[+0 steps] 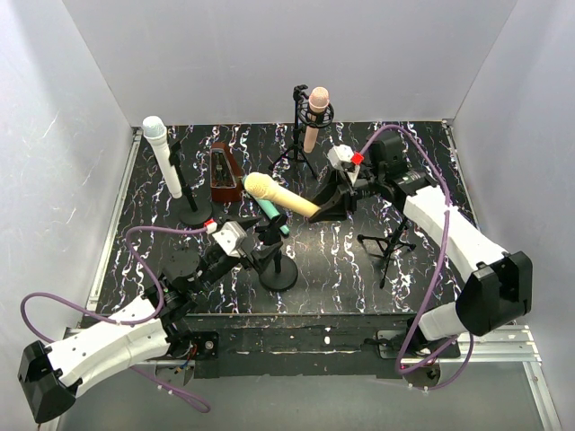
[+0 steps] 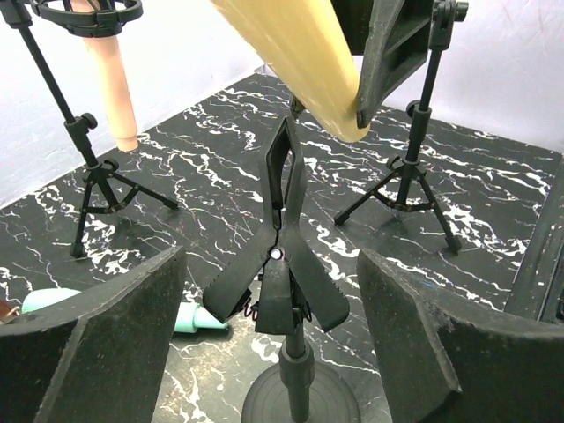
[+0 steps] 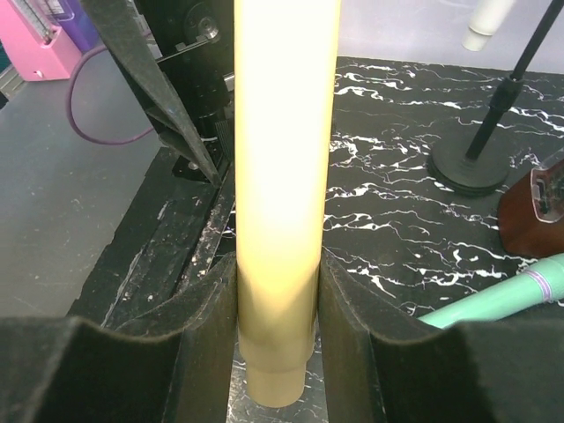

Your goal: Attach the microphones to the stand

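My right gripper [image 1: 325,206] is shut on the lower end of a yellow microphone [image 1: 280,197] and holds it tilted in the air, head to the left. In the right wrist view the pads [image 3: 207,339] clamp the yellow body [image 3: 282,176]. Just below it stands a black round-base stand with a spring clip [image 1: 277,260]. My left gripper [image 1: 254,249] is open, with the clip [image 2: 282,256] between its fingers [image 2: 88,344] without touching them. The yellow microphone's end [image 2: 300,53] hangs above the clip. A teal microphone [image 1: 274,218] lies on the table behind the stand.
A white microphone [image 1: 162,153] sits on a round-base stand at the back left. A pink microphone [image 1: 314,115] hangs in a tripod stand at the back. An empty tripod stand [image 1: 388,242] is at the right. A brown metronome [image 1: 225,172] stands left of centre.
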### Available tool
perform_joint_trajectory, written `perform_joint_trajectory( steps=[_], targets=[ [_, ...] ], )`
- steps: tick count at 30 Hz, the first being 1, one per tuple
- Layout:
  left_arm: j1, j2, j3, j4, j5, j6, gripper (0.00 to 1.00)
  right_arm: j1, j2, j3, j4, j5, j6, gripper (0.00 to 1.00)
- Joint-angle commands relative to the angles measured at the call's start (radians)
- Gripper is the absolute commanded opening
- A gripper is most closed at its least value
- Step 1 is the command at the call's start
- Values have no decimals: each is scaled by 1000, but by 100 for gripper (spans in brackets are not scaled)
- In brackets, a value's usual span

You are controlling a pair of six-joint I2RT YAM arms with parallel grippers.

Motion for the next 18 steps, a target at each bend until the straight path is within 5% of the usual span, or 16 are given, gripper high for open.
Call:
perform_joint_trajectory(
  steps=[1, 7, 10, 18],
  targets=[
    [6, 7, 6, 19, 9, -1, 72, 12, 24, 21, 71, -70, -13, 1],
    [7, 24, 8, 20, 4, -24, 23, 27, 56, 23, 55, -75, -79, 1],
    [7, 33, 11, 16, 9, -32, 9, 31, 78, 18, 33, -84, -148, 1],
    [9, 35, 6, 22, 9, -44, 6, 58, 174, 115, -428, -86, -689, 1]
  ],
)
